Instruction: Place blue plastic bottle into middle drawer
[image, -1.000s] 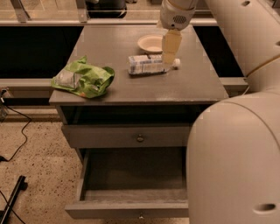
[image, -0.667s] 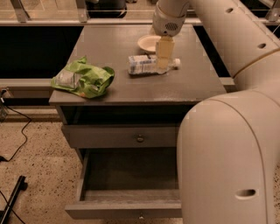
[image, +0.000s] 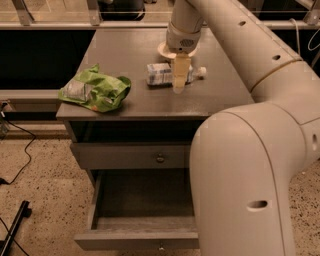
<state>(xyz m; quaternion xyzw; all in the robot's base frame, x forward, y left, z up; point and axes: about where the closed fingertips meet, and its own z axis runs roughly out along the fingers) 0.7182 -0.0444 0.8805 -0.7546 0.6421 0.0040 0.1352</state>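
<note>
Leftward and forward is how the gripper (image: 180, 84) has gone since a second ago: it hung then over the back right part of the cabinet top (image: 125, 50) just past the bottle's cap, and it now points steeply down across the blue plastic bottle (image: 159, 74), about two thirds of the way along toward the cap. The gripper has hold of nothing, but whether it is open or closed cannot be told, since it shows only as one pale yellow shape in front of the bottle. The bottle itself lies on its side as before, right of the top's centre, its length running parallel to the cabinet's front edge and its white cap toward the cabinet's right edge. A beige bowl (image: 163, 48) sits behind it toward the cabinet's back, mostly hidden by the wrist. A green snack bag (image: 97, 90) lies crumpled at the top's front left corner, well apart from the bottle, with a strip of bare top between them and along the front edge. Below the top, the upper drawer (image: 125, 156) is closed flush, its knob (image: 160, 158) centred. The middle drawer (image: 135, 240) under it stands pulled far out from the cabinet's front, its inside open from above on the left, while the arm (image: 250, 165) has swung further left and its bulky elbow now covers the right part of the opening.
</note>
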